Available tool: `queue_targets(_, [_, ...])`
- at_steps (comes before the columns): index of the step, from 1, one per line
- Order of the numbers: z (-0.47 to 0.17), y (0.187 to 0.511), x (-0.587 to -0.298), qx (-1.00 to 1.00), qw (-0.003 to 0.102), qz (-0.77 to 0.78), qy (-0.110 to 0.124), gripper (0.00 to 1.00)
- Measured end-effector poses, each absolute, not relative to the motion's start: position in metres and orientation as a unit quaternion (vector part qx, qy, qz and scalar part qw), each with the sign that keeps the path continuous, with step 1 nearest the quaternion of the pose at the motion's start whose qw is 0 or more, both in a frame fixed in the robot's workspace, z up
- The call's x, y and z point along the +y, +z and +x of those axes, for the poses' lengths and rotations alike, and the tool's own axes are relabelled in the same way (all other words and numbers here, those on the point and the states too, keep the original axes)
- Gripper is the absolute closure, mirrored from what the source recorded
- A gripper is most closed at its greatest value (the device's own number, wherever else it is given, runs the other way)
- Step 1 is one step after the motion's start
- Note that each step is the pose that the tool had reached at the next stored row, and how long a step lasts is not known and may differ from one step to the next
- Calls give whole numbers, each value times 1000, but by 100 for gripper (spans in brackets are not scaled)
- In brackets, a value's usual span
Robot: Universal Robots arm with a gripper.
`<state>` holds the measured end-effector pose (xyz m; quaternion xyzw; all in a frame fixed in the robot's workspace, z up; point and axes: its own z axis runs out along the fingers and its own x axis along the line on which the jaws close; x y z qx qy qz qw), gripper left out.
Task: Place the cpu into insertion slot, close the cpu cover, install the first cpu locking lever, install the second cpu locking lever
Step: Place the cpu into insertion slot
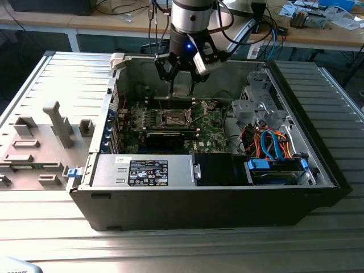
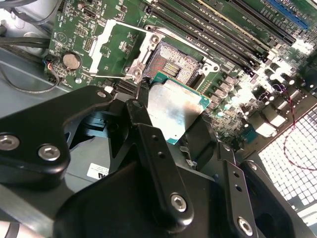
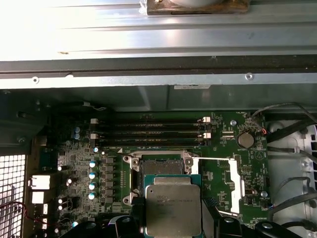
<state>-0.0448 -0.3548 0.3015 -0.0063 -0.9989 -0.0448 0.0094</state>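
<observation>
I hold the cpu [image 2: 176,111] inside the open computer case [image 1: 170,210].
From the exterior view's left: grey blocks [image 1: 40,148] on the table [image 1: 170,250], then my tool [image 1: 181,85] pinching the cpu's edges, in the air above the insertion slot [image 3: 161,167]; the cpu cover [image 3: 241,186] lies swung open beside it.

The cpu [image 3: 173,206], in the gripper [image 3: 173,222], hangs near the insertion slot [image 3: 159,166]; the cpu cover [image 3: 237,181] lies beside that slot

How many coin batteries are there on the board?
1. The battery lies on the board, beside the open cover. The claw hides part of the board, so another may be out of sight.
</observation>
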Motion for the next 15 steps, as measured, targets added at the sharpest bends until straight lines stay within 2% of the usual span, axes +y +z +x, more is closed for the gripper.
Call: queue_targets(15, [-45,298,-355,-999,9,-6,-45,46])
